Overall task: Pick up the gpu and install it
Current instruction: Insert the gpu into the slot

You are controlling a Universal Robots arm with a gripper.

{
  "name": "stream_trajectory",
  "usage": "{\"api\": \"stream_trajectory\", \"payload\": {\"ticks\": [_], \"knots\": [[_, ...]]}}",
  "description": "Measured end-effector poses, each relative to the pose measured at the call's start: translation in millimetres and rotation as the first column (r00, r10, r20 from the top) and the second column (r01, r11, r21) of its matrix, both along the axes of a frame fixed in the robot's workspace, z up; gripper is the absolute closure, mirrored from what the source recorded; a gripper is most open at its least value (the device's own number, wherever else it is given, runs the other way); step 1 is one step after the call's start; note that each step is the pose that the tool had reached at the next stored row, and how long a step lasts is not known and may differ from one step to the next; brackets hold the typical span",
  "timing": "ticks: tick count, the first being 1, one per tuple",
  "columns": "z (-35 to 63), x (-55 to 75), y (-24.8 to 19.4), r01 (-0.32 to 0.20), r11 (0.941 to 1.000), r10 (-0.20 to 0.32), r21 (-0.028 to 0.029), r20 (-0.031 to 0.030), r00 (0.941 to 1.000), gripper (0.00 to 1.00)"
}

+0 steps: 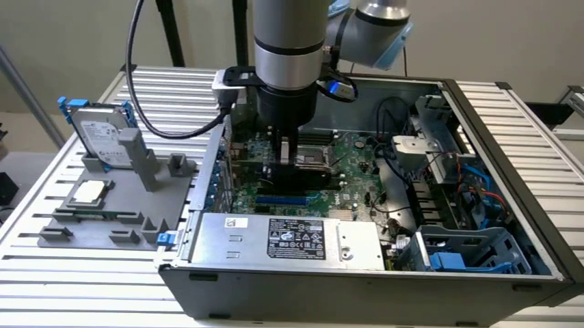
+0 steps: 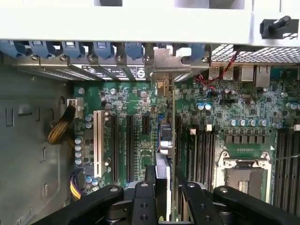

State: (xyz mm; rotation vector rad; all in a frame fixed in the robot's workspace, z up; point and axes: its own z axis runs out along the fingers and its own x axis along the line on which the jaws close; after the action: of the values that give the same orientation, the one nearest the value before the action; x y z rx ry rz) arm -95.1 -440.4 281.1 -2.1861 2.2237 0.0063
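Closest up, the gripper [image 2: 165,171] has its two black fingers [image 2: 140,199] pinched onto the gpu [image 2: 165,136]. The card stands edge-on over the motherboard [image 2: 136,105], and its silver bracket is up against the case's rear wall, level with the blue slot clips [image 2: 70,49].

The wrist view gives you the bare black slots and the white slot [image 2: 98,140] on one side of the card, and the CPU socket [image 2: 243,176] on the other.

The exterior view adds the open computer case [image 1: 511,137] on a slatted metal table [image 1: 37,225]. On that view's left, a gray holder [image 1: 109,222] carries a hard drive [image 1: 98,137] and a small chip [image 1: 91,193].

It's tight in there, with case walls all round and the power supply [image 1: 292,239] close by.
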Motion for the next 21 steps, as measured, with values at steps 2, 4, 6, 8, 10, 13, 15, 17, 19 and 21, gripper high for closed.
{"api": "stream_trajectory", "payload": {"ticks": [2,4,6,8,10,13,15,17,19,21], "knots": [[-3.6,-0.5,0.0,0.000,1.0000,0.000,0.0000,0.0006,1.0000,1.00],[-7.1,-0.8,-0.1,0.000,1.0000,0.000,-0.0001,0.0010,1.0000,1.00],[-10.7,-1.1,-0.2,0.001,1.0000,-0.001,0.0000,0.0011,1.0000,1.00],[-13.0,-1.4,-0.3,0.001,1.0000,-0.001,-0.0001,0.0010,1.0000,1.00],[-13.3,-1.5,-0.5,0.001,1.0000,-0.001,-0.0001,0.0010,1.0000,1.00],[-13.5,-1.5,-0.9,0.001,1.0000,-0.001,-0.0001,0.0006,1.0000,1.00],[-13.5,-1.7,-1.5,0.001,1.0000,-0.001,0.0000,-0.0002,1.0000,1.00],[-13.5,-2.2,-2.8,0.002,1.0000,-0.002,0.0001,-0.0004,1.0000,1.00],[-13.5,-2.6,-3.7,0.004,1.0000,-0.004,0.0004,-0.0004,1.0000,1.00],[-13.5,-2.6,-3.7,0.004,1.0000,-0.004,0.0004,-0.0004,1.0000,1.00]]}}
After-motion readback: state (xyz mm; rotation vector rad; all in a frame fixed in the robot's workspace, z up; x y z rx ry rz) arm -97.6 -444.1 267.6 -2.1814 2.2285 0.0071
